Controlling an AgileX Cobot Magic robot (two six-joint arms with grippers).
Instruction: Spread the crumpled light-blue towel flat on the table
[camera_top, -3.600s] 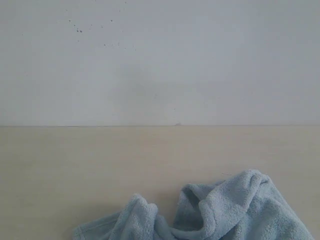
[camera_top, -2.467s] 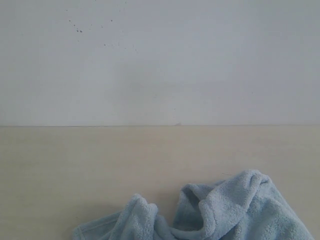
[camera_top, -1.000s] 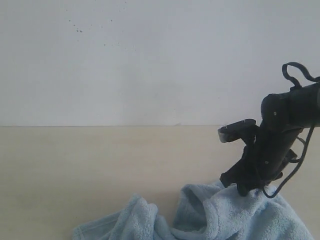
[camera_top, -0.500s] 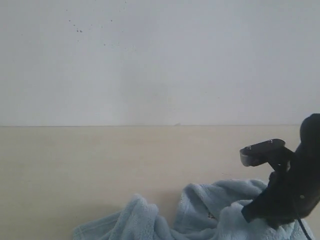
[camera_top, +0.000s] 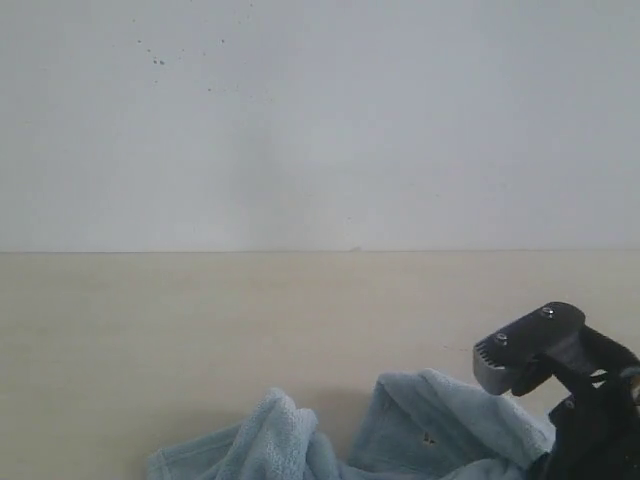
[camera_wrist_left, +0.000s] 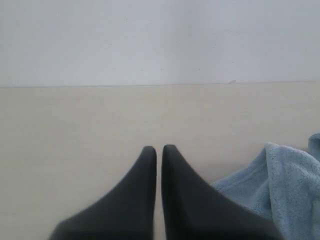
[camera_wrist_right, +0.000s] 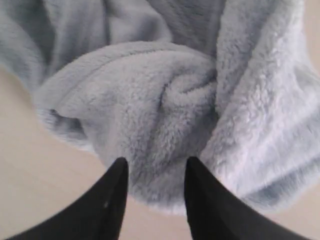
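The crumpled light-blue towel (camera_top: 430, 430) lies bunched at the near edge of the beige table (camera_top: 200, 330), cut off by the frame's bottom. My right arm (camera_top: 545, 350) hangs over its right part; the fingertips are hidden there. In the right wrist view my right gripper (camera_wrist_right: 155, 162) is open, its two fingers straddling a thick rolled fold of the towel (camera_wrist_right: 165, 100) right at its edge. My left gripper (camera_wrist_left: 159, 148) is shut with nothing in it, well above the table (camera_wrist_left: 75, 125), with a hemmed edge of the towel (camera_wrist_left: 285, 180) beside it. No tag shows.
A plain white-grey wall (camera_top: 320, 120) rises behind the table's far edge. Bare table (camera_top: 150, 300) stretches to the left of and behind the towel.
The right arm came in from the right and dropped low over the towel. The towel's raised right peak has sunk and flattened. The left side of the towel has not moved.
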